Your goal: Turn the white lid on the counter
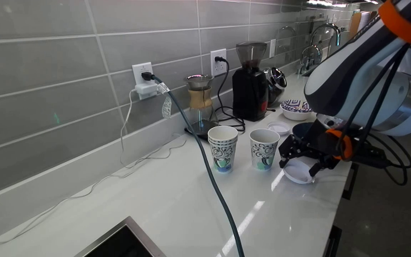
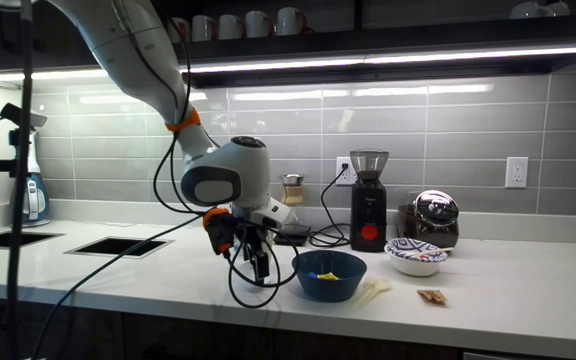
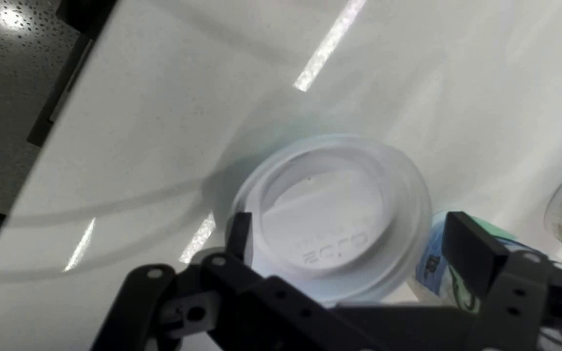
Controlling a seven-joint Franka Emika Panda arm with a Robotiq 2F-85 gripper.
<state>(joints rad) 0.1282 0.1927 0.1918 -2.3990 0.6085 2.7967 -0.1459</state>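
The white lid is near the front edge of the white counter and looks tilted in an exterior view. In the wrist view the lid shows its raised inner ring and embossed lettering. My gripper is open around the lid. Its left finger overlaps the lid's rim; whether it touches I cannot tell. Its right finger is apart from the lid, in front of a paper cup. The gripper also shows in both exterior views. In an exterior view the lid is mostly hidden behind the gripper and cables.
A single paper cup stands close beside the gripper, with a cup stack farther along. Another white lid lies behind. A blue bowl, plastic spoons, a patterned bowl and a grinder stand nearby. A cable crosses the view.
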